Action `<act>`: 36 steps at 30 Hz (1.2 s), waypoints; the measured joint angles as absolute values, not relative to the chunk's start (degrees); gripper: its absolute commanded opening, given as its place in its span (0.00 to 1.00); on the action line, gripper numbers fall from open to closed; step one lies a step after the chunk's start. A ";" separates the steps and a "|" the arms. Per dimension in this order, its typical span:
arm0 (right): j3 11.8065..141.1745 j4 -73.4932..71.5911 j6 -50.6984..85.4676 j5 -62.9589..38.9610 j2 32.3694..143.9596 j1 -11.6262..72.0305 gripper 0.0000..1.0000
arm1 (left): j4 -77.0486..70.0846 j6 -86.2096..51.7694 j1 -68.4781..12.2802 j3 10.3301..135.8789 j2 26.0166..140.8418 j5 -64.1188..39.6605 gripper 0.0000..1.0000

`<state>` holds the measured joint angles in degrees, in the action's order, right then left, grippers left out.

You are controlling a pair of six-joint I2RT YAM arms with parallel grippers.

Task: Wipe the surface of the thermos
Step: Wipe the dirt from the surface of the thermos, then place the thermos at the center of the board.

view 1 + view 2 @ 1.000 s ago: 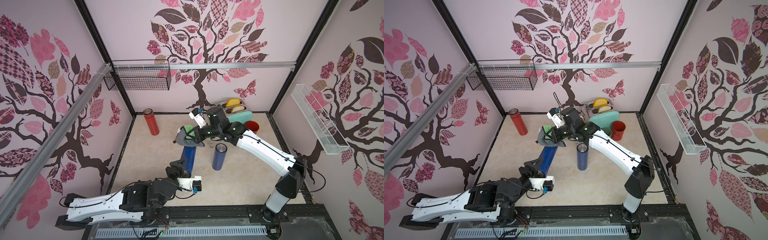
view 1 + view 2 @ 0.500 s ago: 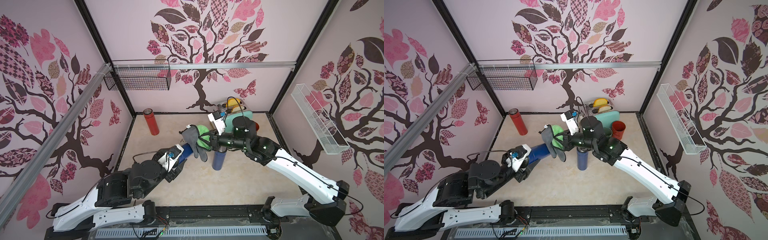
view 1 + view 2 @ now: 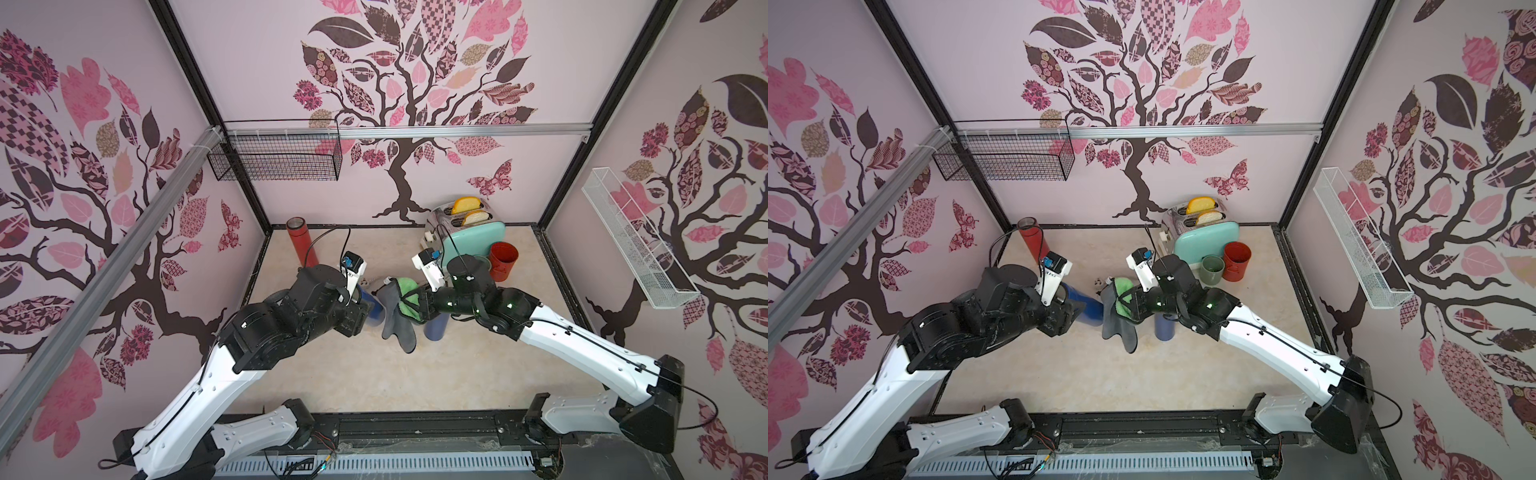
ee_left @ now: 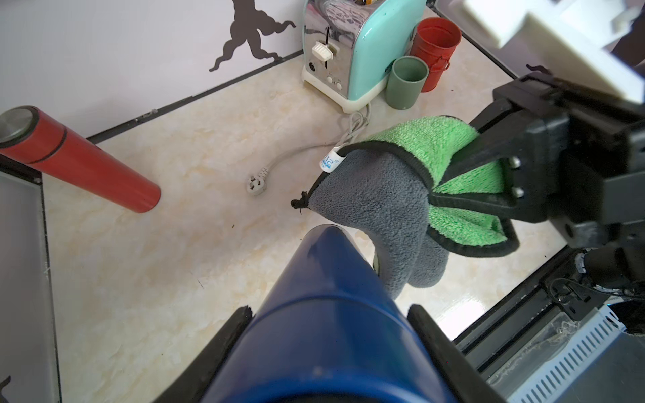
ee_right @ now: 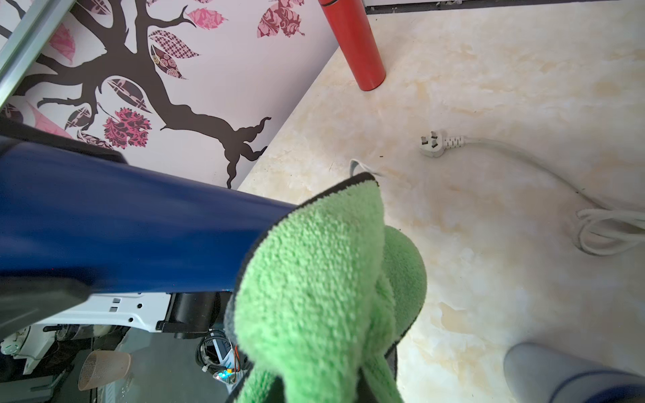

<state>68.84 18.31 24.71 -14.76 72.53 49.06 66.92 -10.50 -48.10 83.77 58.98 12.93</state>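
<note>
Gripping thermos (image 4: 324, 265), left tool (image 4: 328, 312); right tool (image 4: 443, 185) pinches cloth (image 4: 377, 195).

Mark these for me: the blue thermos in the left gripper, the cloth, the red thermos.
blue thermos (image 4: 324, 314): left wrist view, mid-body of the held one.
cloth (image 4: 377, 199): left wrist view, grey face.
red thermos (image 3: 302, 246): in a top view, body below the cap.
</note>
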 measured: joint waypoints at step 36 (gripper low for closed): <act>62.30 21.80 28.12 -10.61 57.98 49.06 0.00 | 47.55 -9.23 -48.07 56.58 65.60 14.24 0.18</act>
